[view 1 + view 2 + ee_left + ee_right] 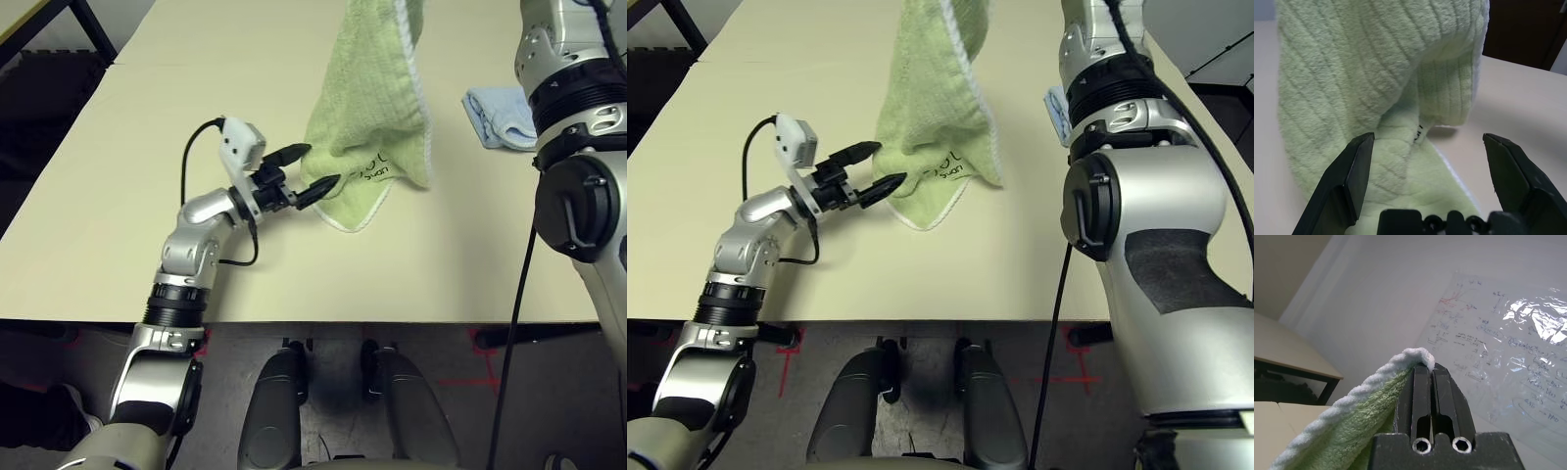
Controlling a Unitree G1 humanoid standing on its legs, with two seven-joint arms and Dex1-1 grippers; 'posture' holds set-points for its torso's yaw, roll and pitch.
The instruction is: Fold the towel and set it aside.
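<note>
The upper part of the towel (377, 108) is cut off by the top edge in both eye views, so the point where it is held cannot be seen there. The light blue cloth (498, 117) is partly hidden behind the right arm. The dark embroidery (372, 171) is partly lost in a fold and is too small to be read with certainty.

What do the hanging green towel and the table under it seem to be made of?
The towel: soft terry-like cloth, likely cotton or microfibre, judging by its ribbed fuzzy pile and white stitched edging. The table: smooth matte cream surface, probably laminate board; no grain or gloss shows.
</note>
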